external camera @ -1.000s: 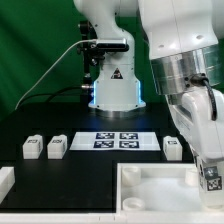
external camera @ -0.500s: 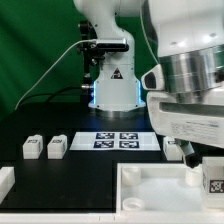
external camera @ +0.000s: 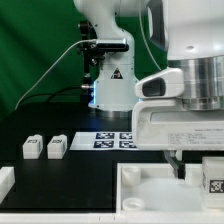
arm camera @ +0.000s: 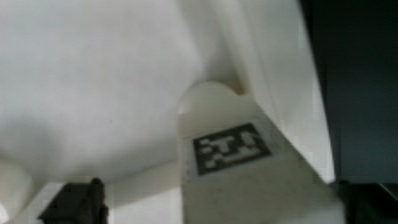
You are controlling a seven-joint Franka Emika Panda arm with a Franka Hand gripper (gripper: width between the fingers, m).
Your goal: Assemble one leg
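Observation:
My gripper [external camera: 208,170] is at the exterior view's lower right, over the right corner of the large white panel [external camera: 150,195]. It is open around a leg [external camera: 213,184], a small white peg with a black-and-white tag, at the panel's corner. In the wrist view the leg [arm camera: 231,150] runs away from the camera between the dark fingers [arm camera: 75,202], with white panel surface behind it. I cannot tell whether the leg touches the panel. Two more legs [external camera: 33,147] [external camera: 57,146] stand on the black table at the exterior view's left.
The marker board [external camera: 112,139] lies mid-table, partly hidden by my hand. The robot base [external camera: 112,85] stands behind it. A white part [external camera: 5,180] sits at the exterior view's lower left edge. My large wrist housing [external camera: 185,125] hides the table's right side.
My wrist has turned with the hand almost in place, now covering the leg that stood right of the marker board. The leg I held has stayed near the panel's corner.

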